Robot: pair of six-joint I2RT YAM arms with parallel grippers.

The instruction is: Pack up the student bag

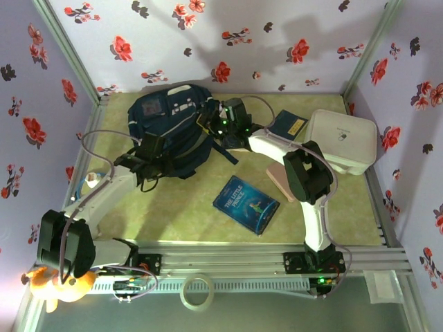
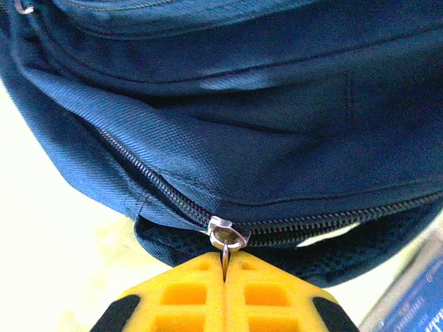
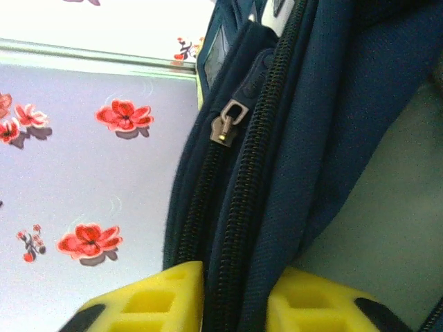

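Note:
The student bag (image 1: 168,128) is a navy-blue backpack lying at the back left of the table. My left gripper (image 1: 151,146) sits at its near left side. Its yellow fingers (image 2: 187,294) are shut on the metal pull ring of a silver zipper slider (image 2: 228,235), which sits on the bag's long zipper. My right gripper (image 1: 220,123) is at the bag's right edge. Its yellow fingers (image 3: 169,294) are clamped on a fold of the bag's fabric and zipper tape (image 3: 239,277). A bronze zipper pull (image 3: 227,124) hangs higher up on that edge.
A blue book (image 1: 246,203) lies in the middle of the table. A second dark book (image 1: 287,125) and a white rounded-square box (image 1: 341,140) are at the back right. A wooden piece (image 1: 279,181) lies under the right arm. Flowered walls close in three sides.

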